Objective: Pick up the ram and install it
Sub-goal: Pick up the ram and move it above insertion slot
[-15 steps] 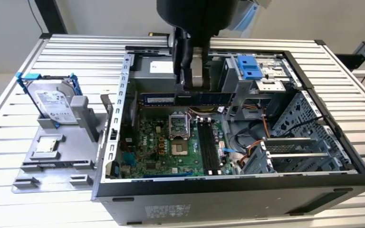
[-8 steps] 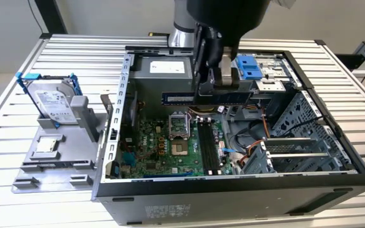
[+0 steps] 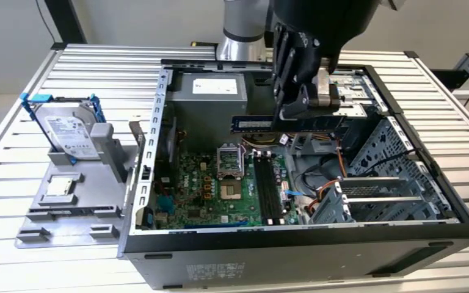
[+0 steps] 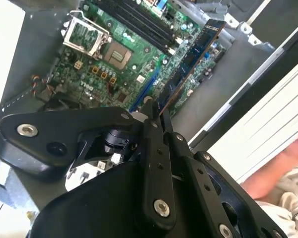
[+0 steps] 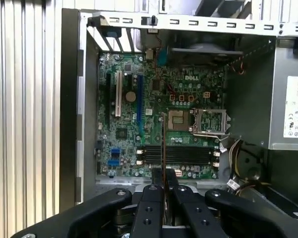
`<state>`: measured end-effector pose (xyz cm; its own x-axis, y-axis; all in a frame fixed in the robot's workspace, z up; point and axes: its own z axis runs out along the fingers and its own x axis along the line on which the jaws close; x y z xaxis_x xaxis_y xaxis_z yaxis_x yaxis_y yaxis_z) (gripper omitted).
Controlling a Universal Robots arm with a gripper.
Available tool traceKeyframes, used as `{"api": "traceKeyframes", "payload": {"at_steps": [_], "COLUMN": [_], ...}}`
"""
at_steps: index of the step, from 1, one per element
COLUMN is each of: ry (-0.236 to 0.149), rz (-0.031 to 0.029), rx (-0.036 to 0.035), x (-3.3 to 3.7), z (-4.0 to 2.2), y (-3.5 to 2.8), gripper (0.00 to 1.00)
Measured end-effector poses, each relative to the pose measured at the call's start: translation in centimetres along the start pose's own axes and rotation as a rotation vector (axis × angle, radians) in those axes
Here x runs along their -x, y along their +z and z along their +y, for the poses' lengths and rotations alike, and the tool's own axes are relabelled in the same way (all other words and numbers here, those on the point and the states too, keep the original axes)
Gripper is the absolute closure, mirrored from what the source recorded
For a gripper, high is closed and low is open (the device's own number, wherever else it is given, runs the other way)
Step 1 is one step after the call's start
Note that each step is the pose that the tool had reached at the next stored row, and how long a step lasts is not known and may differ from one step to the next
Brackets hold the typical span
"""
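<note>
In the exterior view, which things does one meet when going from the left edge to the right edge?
Hard drive in its blue frame → CPU socket → black memory slots → metal drive cage. The ram in the gripper hangs across the middle, so I leave it out.

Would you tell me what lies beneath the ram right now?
The motherboard, with its black memory slots and CPU socket; the gripper covers part of the middle of the ram.

— What place is this?
— A robotics lab: an open desktop computer case [image 3: 300, 259] on a slatted aluminium workbench [image 3: 96, 67], a robot arm [image 3: 243, 27] above, a hard drive [image 3: 66, 135] in a grey fixture [image 3: 63, 210] at the exterior view's left.
</note>
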<state>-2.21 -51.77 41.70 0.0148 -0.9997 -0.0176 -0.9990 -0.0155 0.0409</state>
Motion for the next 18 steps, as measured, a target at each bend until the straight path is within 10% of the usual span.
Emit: {"api": "traceKeyframes", "payload": {"at_steps": [8,18], "ry": [0.0,0.001], "rz": [-0.0001,0.0004], "rx": [0.0009,0.0009], "x": [0.12,0.32], "z": [-3.0,-5.22], "y": [-0.12,-0.2], "gripper": [1.0,1.0]}}
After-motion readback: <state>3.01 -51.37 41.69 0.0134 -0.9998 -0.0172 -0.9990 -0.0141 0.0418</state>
